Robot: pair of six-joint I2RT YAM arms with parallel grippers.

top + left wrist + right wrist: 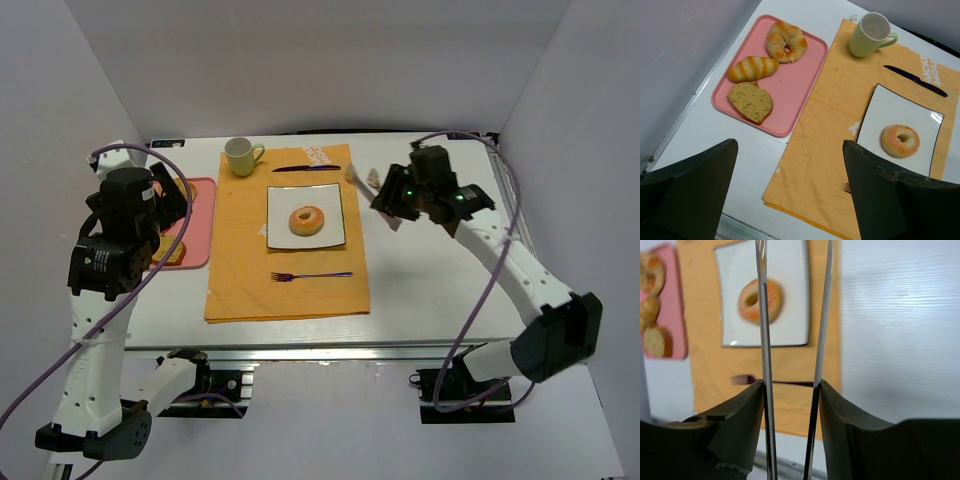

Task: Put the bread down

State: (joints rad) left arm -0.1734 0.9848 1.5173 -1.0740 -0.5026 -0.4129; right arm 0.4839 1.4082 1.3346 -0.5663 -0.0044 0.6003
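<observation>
The bread (307, 220) is a small golden ring and lies in the middle of the white square plate (280, 237). It also shows in the left wrist view (900, 140) and the right wrist view (760, 301). My right gripper (388, 198) is right of the plate, above the table, and is shut on a pair of thin metal tongs (360, 178). The tong blades (764, 315) stand apart with nothing between them and point toward the plate. My left gripper (790, 147) is open and empty, held high over the pink tray, left of the orange placemat (820, 150).
A pink tray (200, 215) at the left holds a twisted roll (786, 41), a striped roll (753, 68) and a brown slice (750, 102). On the placemat, a green mug (240, 156) and a dark knife (305, 168) lie behind the plate and a fork (310, 275) in front.
</observation>
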